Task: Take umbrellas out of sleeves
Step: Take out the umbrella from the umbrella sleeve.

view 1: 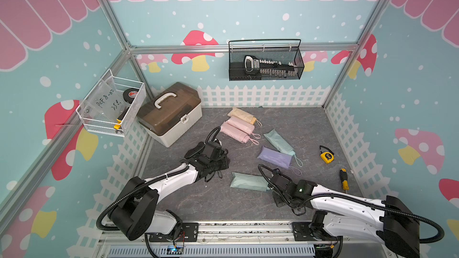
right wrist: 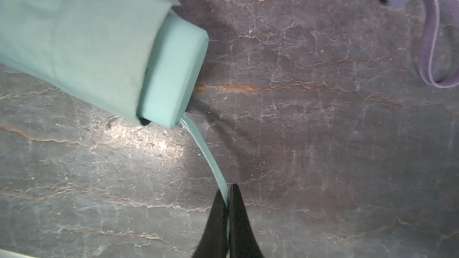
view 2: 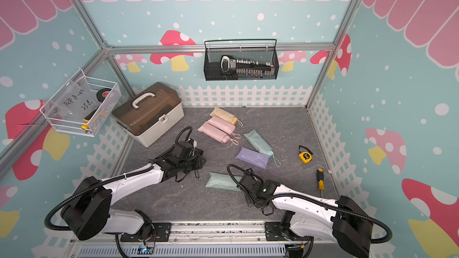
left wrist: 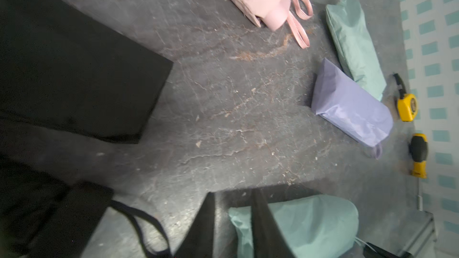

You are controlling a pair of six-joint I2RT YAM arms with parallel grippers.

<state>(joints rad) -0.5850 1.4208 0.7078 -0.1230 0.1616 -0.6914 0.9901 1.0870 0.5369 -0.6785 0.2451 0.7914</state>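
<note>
Mint umbrella (right wrist: 173, 75) lying lower centre in a top view, mostly inside mint sleeve (view 1: 246, 181), long axis across frame, handle toward right gripper (right wrist: 228, 202) (nearer arm), pinching wrist loop (right wrist: 206, 160); left gripper (left wrist: 233, 194) parted, empty.

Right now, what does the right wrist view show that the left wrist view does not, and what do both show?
Only the right wrist view: the mint handle poking out of the mint sleeve. Only the left wrist view: a black sleeve, a pink umbrella, the tape measure, the screwdriver. Both: the right gripper shut on the mint wrist loop, this mint sleeve, the lilac sleeve, the grey table.
</note>
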